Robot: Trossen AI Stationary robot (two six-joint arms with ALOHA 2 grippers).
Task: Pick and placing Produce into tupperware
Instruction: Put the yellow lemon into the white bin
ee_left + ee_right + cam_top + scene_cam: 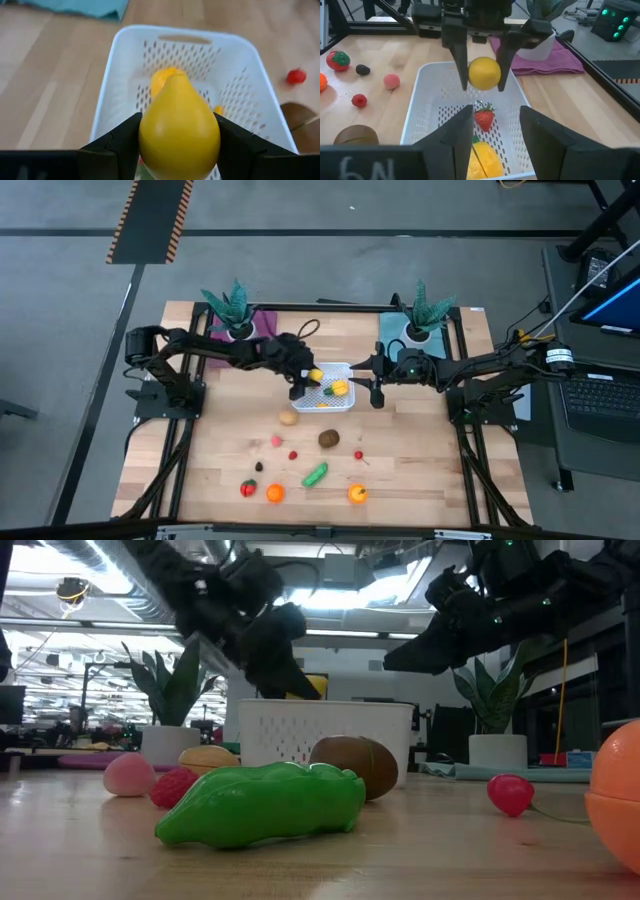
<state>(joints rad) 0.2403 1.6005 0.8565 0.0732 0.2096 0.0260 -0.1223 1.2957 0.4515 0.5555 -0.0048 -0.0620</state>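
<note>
So the left gripper [482, 75] has a yellow pear-shaped fruit [179, 127] pinched between its two fingers and it's hanging right over the back-left part of the white basket [345, 404], which sits mid-table toward the back. Inside the basket you can see a strawberry [484, 118] and a yellow-orange piece [482, 160] on the perforated floor.

The right gripper [377, 392] is parked just beside the basket's right side, fingers partly apart with nothing between them.

The rest of the produce is scattered on the wood in front: a tan piece [289, 418] just in front of the basket, a brown kiwi-looking one [328, 439], a pink one [277, 441], a couple of small red bits, a green pod thing [316, 474], a tomato [248, 488] and two orange pieces [275, 493] along the front edge. Two spiky potted plants [233, 308] stand at the back corners, one on a purple cloth, one on a teal cloth.
</note>
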